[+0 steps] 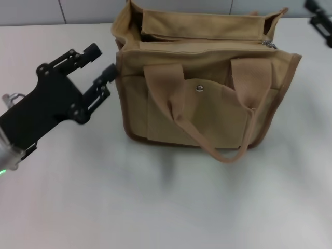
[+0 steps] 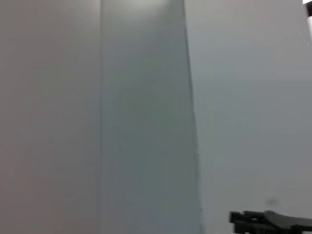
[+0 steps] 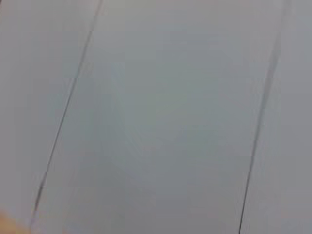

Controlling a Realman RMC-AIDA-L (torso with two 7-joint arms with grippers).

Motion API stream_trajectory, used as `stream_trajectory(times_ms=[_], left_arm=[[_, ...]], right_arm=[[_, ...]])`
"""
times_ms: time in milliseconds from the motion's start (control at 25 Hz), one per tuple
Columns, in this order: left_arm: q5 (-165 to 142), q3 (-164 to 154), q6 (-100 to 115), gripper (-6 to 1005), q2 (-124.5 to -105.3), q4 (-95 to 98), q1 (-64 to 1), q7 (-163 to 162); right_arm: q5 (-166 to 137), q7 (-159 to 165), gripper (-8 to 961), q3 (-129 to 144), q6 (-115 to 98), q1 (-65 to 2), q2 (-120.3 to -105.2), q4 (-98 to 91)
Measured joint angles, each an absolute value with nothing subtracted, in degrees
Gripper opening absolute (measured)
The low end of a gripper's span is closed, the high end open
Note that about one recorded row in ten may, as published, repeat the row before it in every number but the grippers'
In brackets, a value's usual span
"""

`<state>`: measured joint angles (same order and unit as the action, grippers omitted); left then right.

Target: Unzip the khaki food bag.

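bag (image 1: 207,111): upright mid-table (image 1: 155,207), top gaping, zipper pull (image 1: 268,44) at its right end, front handle drooped over the snap pocket | left gripper (image 1: 104,65): just beside bag's left side, fingers (image 1: 92,51) spread, holding nothing | right gripper (image 1: 320,19): at far right edge, well apart from bag, finger state cannot be told

Pale panelled wall (image 2: 146,97) w/ vertical seams; black gripper (image 2: 270,223) tip at frame edge.
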<state>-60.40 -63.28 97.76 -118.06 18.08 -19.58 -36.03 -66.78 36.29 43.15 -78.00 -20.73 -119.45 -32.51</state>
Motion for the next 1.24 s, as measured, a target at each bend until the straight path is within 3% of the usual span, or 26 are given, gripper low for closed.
stream_trajectory(times_ms=[160, 280, 400, 600, 680, 1240], left_arm=[[-65.07, -63.29, 101.27, 446, -117.13, 21.5, -18.13, -40.57], [-75.11, -63.29, 104.11, 561, -114.84, 23.75, -18.69, -49.45], [-81.24, -63.28, 104.61, 660, -113.88, 23.83, -19.79, -53.41], [-85.76, -63.21, 104.11, 771, -114.9, 25.06, -19.95, -54.98], [-86.22, -63.21, 103.78, 815, -115.14, 25.13, -20.07, -55.03], [-87.58, -62.88, 103.04, 815, -115.99, 25.93, -20.13, -55.11]], right_arm=[[-67.53, 42.54, 503, 43.37, -83.92, -17.52, -119.04, -34.08], [-76.53, 48.29, 563, 43.53, -90.63, -14.65, -118.89, -37.03], [-88.72, 54.06, 622, 43.02, -100.63, -13.0, -119.15, -39.37], [-93.56, 55.02, 833, 43.1, -108.26, -11.9, -119.01, -38.32], [-96.22, 55.47, 847, 42.99, -108.66, -12.18, -119.0, -38.27], [-98.74, 56.15, 847, 42.87, -107.22, -14.31, -119.27, -35.12]])
